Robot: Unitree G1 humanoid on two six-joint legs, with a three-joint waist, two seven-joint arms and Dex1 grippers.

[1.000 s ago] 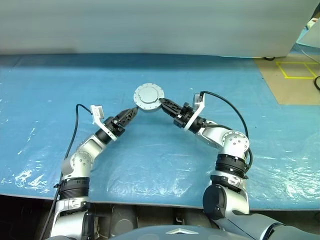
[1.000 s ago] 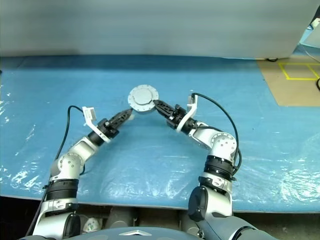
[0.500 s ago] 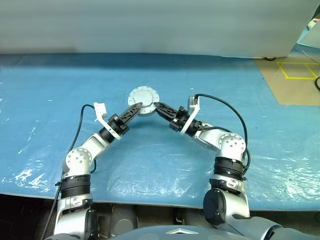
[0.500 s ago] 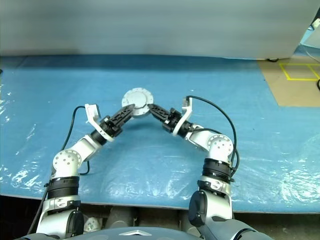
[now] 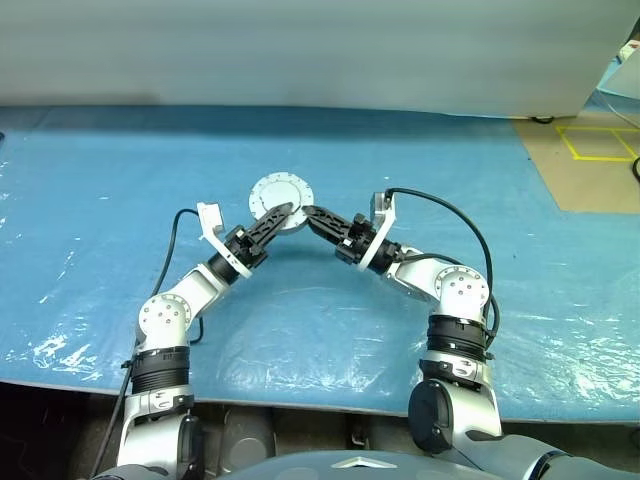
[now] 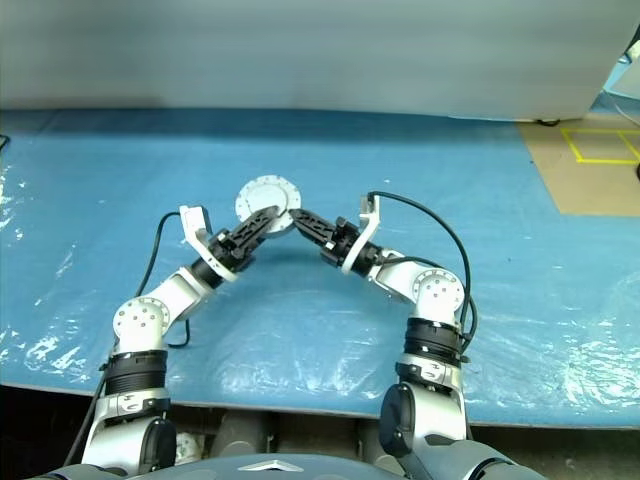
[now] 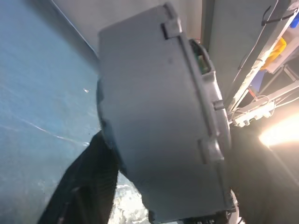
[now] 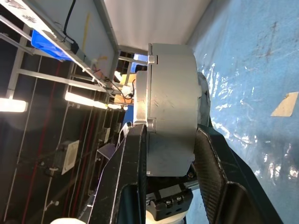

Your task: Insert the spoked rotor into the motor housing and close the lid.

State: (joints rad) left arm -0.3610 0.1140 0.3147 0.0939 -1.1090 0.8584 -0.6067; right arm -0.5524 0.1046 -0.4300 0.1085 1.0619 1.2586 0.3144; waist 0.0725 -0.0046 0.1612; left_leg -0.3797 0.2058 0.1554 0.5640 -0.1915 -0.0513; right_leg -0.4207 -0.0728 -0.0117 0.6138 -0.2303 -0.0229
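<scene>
Gripping the closed motor housing [image 8: 170, 109] across its thickness, the right gripper [image 5: 312, 213] is holding the round assembly up off the blue table cover [image 5: 90, 190], with one black finger on each flat face, as the right wrist view is showing. The lid [image 5: 281, 192] is already sitting on the housing: from the head views its plain silver face, ringed with small lugs, is facing up toward the camera, and the seam between cap and body is running round the rim. No spoked rotor is lying anywhere near the housing, so I am judging it to be inside already.

The left gripper [image 5: 282, 211] is reaching in from the opposite side of the housing. One dark finger [image 7: 79, 186] is lying against the housing's grey side, but I cannot tell whether its fingers are clamping the body or merely standing around it.

The step in hand is looking like the lid closing, late in the task: both arms are meeting at the housing to seat or lock the cap. The next move is calling for the left gripper to take a firm hold opposite the right one, then press or twist squarely, keeping the two halves aligned so the cap is not cocking on the rim.
</scene>
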